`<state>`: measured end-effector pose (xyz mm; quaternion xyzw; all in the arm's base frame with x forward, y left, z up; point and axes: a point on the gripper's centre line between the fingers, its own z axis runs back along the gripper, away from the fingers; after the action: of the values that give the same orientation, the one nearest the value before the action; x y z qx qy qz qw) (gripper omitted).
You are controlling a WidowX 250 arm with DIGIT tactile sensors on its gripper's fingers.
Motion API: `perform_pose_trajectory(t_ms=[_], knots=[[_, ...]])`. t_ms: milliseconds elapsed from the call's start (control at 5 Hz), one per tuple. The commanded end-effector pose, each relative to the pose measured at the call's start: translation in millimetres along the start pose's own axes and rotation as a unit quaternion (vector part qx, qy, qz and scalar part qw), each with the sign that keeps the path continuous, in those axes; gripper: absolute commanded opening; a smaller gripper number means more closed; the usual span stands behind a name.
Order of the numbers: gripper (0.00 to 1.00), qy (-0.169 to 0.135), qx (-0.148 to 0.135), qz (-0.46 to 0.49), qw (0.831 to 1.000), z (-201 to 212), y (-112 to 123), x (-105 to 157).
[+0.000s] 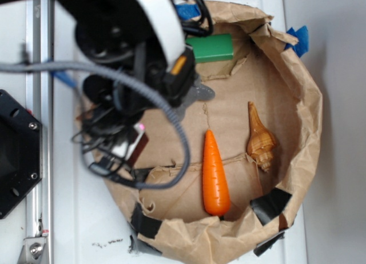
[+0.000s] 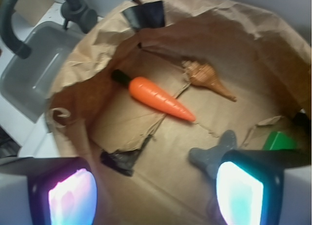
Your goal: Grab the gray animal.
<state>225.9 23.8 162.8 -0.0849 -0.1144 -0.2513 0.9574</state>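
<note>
The gray animal [image 2: 212, 154] lies on the cardboard floor of the paper-lined bin, only two gray stubs of it showing past my right fingertip [image 2: 239, 196]. In the exterior view the gray animal [image 1: 198, 95] peeks out from under the arm, below the green block. My gripper [image 2: 156, 196] is open, its glowing pads wide apart with bare cardboard between them. The animal sits just off the right pad, not between the jaws. Most of its body is hidden.
An orange carrot [image 1: 216, 175] and a tan seashell [image 1: 260, 139] lie further along the floor. A green block [image 1: 210, 48] rests by the bin wall. The crumpled brown paper wall [image 1: 303, 104] rings everything, patched with black tape [image 2: 119, 161].
</note>
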Motion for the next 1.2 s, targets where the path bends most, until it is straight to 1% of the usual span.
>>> perform_pose_trajectory(t_ms=[0, 200, 400, 600, 1000], knots=[[1.00, 0.018, -0.011, -0.044, 0.999, -33, 17, 3], [1.00, 0.032, -0.018, -0.102, 0.994, -52, 25, 1], [1.00, 0.045, -0.024, -0.151, 0.987, -71, 25, -5], [1.00, 0.061, -0.005, -0.180, 0.982, -84, 30, -3], [1.00, 0.061, -0.005, -0.180, 0.982, -84, 30, -3]])
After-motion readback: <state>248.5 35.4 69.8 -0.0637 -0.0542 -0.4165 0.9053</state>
